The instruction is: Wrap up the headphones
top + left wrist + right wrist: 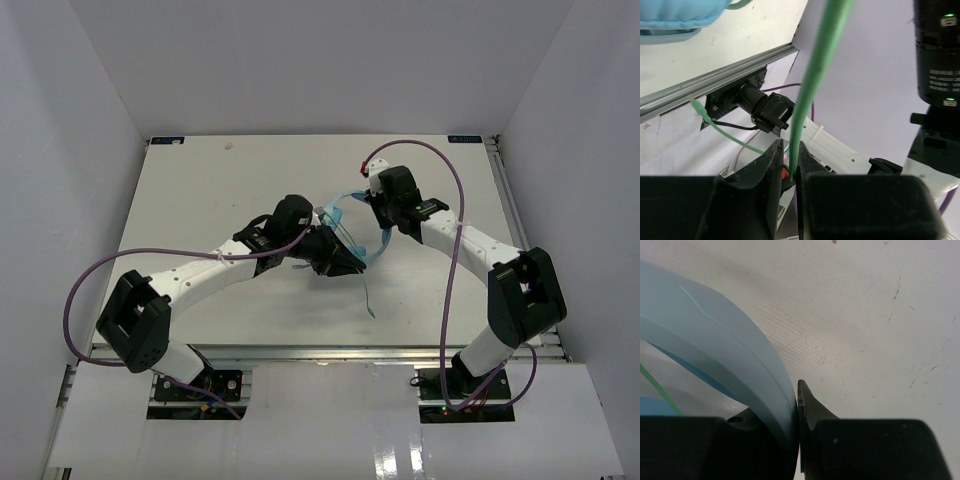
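Headband clamped in right gripper as anchor; cable ran between left gripper jaws for winding; pinched or loose, we couldn't tell.

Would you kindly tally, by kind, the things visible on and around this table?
light blue headphones: 1
robot arms: 2
purple cables: 2
table: 1
Total: 6

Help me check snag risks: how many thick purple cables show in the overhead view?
2. The left purple cable loops out beside the left arm; the right purple cable arcs across the right arm. Others may hide under the arms.
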`<state>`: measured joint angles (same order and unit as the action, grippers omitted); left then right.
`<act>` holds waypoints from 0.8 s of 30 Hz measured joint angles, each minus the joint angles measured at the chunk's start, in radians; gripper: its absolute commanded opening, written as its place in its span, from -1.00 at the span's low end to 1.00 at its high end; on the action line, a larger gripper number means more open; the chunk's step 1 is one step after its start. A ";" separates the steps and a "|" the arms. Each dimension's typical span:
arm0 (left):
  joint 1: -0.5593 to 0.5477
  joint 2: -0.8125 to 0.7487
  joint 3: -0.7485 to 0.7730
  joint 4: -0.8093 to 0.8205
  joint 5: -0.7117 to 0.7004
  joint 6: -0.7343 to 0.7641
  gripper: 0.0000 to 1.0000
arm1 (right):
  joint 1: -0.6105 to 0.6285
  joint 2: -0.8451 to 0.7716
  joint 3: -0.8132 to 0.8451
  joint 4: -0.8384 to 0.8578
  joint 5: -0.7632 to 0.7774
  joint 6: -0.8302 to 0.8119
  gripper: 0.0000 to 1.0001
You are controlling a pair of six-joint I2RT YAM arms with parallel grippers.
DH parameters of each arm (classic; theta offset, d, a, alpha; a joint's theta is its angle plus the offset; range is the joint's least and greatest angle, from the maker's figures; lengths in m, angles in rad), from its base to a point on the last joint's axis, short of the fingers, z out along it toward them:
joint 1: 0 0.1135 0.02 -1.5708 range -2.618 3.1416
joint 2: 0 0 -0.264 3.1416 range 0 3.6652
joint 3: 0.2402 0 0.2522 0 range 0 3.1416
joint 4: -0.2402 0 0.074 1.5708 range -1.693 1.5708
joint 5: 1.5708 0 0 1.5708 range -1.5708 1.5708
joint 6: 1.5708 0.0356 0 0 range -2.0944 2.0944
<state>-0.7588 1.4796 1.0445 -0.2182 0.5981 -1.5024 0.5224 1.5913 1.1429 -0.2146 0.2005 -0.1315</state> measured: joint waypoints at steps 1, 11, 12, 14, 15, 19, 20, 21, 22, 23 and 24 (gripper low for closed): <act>-0.004 0.000 -0.003 -0.003 -0.006 0.005 -0.52 | -0.003 0.000 0.003 -0.002 -0.004 0.002 -0.85; -0.041 0.070 0.094 -0.082 -0.108 0.123 -0.57 | -0.022 0.038 0.073 -0.089 -0.084 0.079 -0.85; -0.042 0.078 0.108 -0.092 -0.122 0.139 -0.57 | -0.022 0.043 0.078 -0.100 -0.096 0.092 -0.85; -0.044 0.093 0.134 -0.118 -0.152 0.175 -0.57 | -0.023 0.052 0.090 -0.123 -0.120 0.118 -0.85; -0.045 0.101 0.147 -0.131 -0.170 0.196 -0.57 | -0.023 0.057 0.094 -0.131 -0.130 0.131 -0.85; -0.048 0.125 0.182 -0.181 -0.231 0.268 -0.58 | -0.023 0.081 0.112 -0.150 -0.155 0.171 -0.85; -0.049 0.133 0.195 -0.202 -0.247 0.289 -0.58 | -0.023 0.088 0.118 -0.155 -0.160 0.180 -0.85; -0.049 0.142 0.210 -0.219 -0.262 0.311 -0.58 | -0.024 0.099 0.127 -0.159 -0.167 0.188 -0.85; -0.049 0.153 0.226 -0.235 -0.277 0.332 -0.59 | -0.025 0.110 0.137 -0.163 -0.174 0.195 -0.85; -0.049 0.163 0.240 -0.251 -0.293 0.354 -0.59 | -0.028 0.121 0.148 -0.167 -0.181 0.202 -0.85; -0.048 0.171 0.251 -0.266 -0.309 0.375 -0.59 | -0.031 0.133 0.158 -0.170 -0.189 0.208 -0.85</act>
<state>-0.8072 1.6503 1.2950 -0.4838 0.2894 -1.1276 0.4911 1.7239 1.3012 -0.3850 0.0117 0.0766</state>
